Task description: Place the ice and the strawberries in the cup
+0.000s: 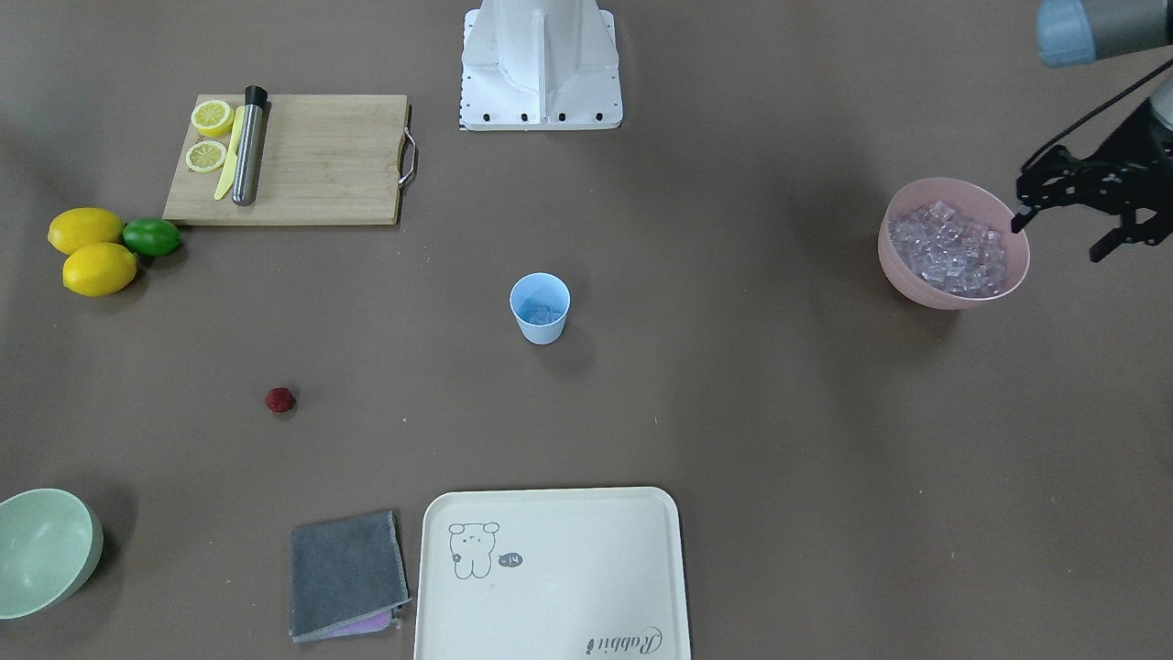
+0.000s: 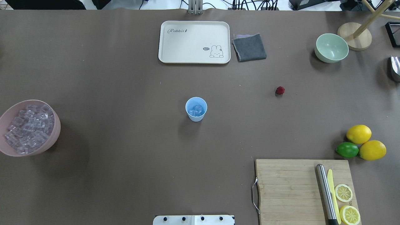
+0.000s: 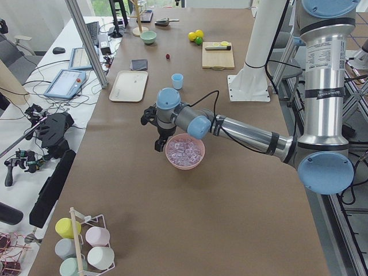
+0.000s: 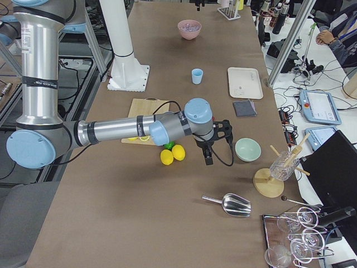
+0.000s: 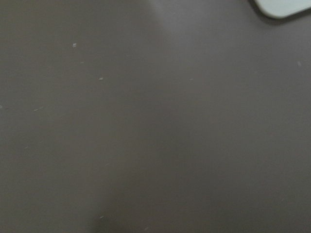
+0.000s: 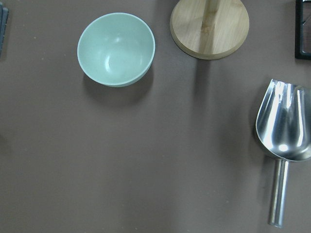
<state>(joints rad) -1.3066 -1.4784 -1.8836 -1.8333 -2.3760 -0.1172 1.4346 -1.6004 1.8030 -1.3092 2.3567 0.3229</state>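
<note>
The light-blue cup (image 1: pixel 540 312) stands upright at the table's middle with a few ice cubes in it; it also shows in the overhead view (image 2: pixel 196 109). Many more ice cubes (image 1: pixel 953 246) fill the pink bowl (image 1: pixel 903 273), which sits at the overhead view's left (image 2: pixel 50 147). The dark-red strawberry (image 1: pixel 279 400) lies alone on the table (image 2: pixel 280 90). My left gripper (image 1: pixel 1054 240) hovers open and empty just beside the pink bowl's rim. My right gripper (image 4: pixel 207 153) hangs near the pale-green bowl (image 4: pixel 247 149), and it is open.
A cutting board (image 2: pixel 300 190) holds lemon halves, a yellow knife and a metal muddler. Two lemons and a lime (image 2: pixel 347 150) lie beside it. A cream tray (image 2: pixel 193 42) and grey cloth (image 2: pixel 249 47) lie beyond the cup. A metal scoop (image 6: pixel 284 126) lies near a wooden stand (image 6: pixel 209 24).
</note>
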